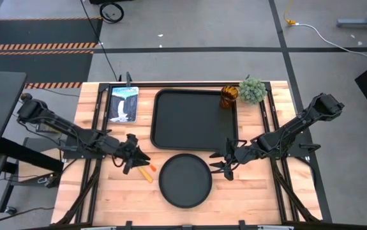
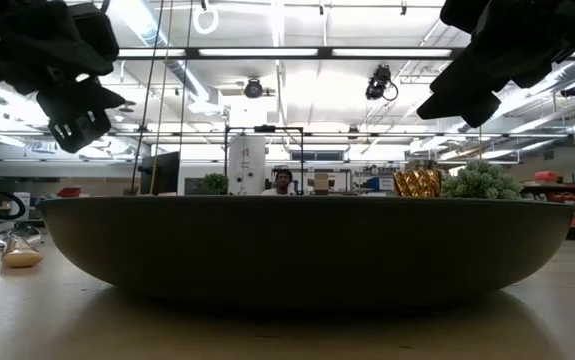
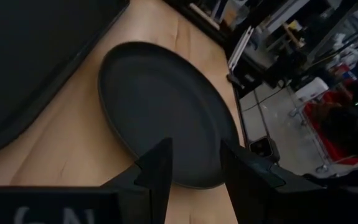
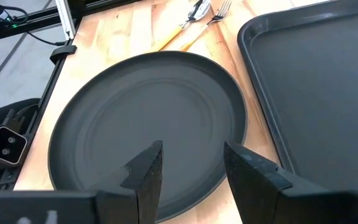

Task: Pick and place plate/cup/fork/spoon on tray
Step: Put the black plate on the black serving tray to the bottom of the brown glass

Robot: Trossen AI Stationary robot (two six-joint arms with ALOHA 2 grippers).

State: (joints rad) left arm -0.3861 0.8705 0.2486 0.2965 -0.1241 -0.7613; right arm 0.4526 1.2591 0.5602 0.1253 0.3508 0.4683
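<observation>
The round black plate (image 1: 184,180) lies flat on the wood near the table's front edge, just in front of the black tray (image 1: 194,120); it also shows in the low view (image 2: 297,245), the left wrist view (image 3: 166,112) and the right wrist view (image 4: 147,130). The amber cup (image 1: 228,96) stands at the tray's far right corner. The orange-handled fork (image 4: 211,22) and spoon (image 4: 188,22) lie on the wood left of the plate. My left gripper (image 1: 134,161) hovers open above them. My right gripper (image 1: 223,165) hovers open at the plate's right edge.
A small green potted plant (image 1: 253,91) stands right of the cup at the table's far right. A picture card (image 1: 123,103) lies left of the tray. Bare wood lies on both sides of the plate.
</observation>
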